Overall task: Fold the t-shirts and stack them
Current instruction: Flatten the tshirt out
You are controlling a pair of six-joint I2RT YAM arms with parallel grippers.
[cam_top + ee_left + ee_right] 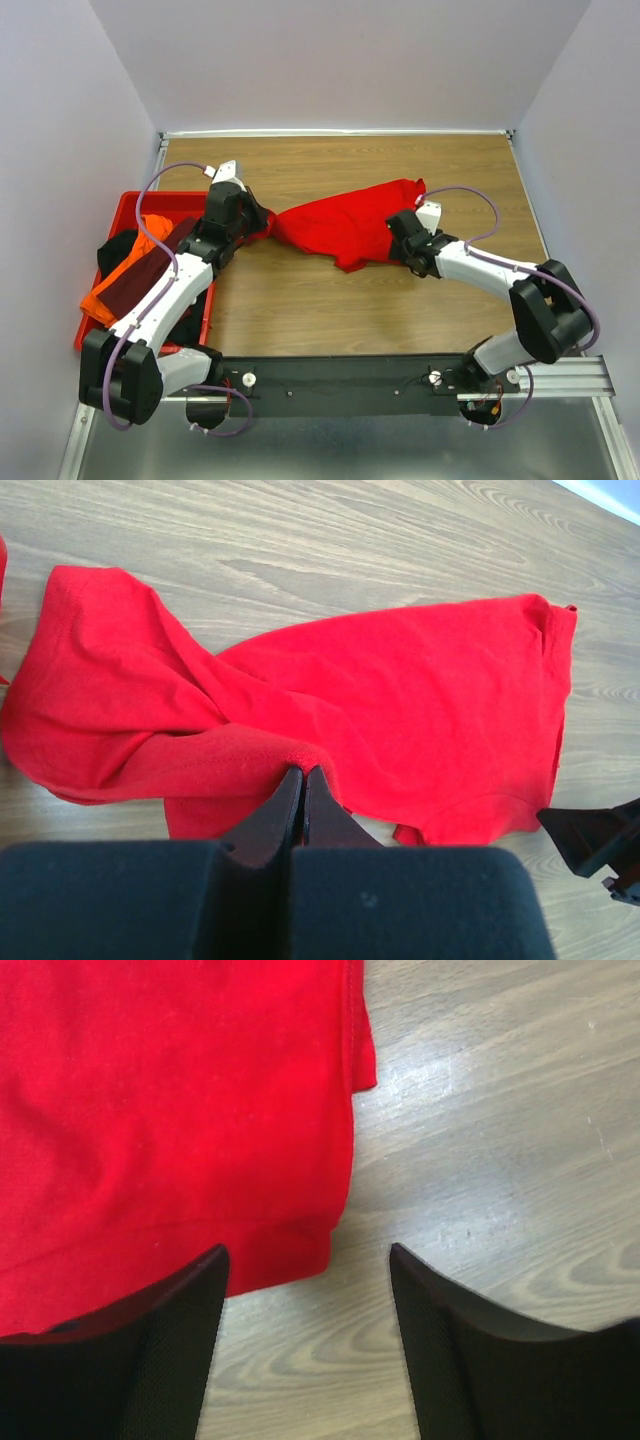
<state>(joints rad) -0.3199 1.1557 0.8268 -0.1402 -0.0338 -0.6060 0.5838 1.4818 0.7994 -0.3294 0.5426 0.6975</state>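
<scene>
Top external | 1 red t-shirt (345, 228) | left end effector (303, 772) pinching it | right end effector (308, 1250) spread

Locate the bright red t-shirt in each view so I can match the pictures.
Top external: red t-shirt lies mid-picture on the wooden tabletop.
Left wrist: red t-shirt fills the middle, pinched by the left gripper at bottom.
Right wrist: red t-shirt upper left, corner between the right gripper's open jaws.
Shared landmark: the wooden tabletop.
</scene>
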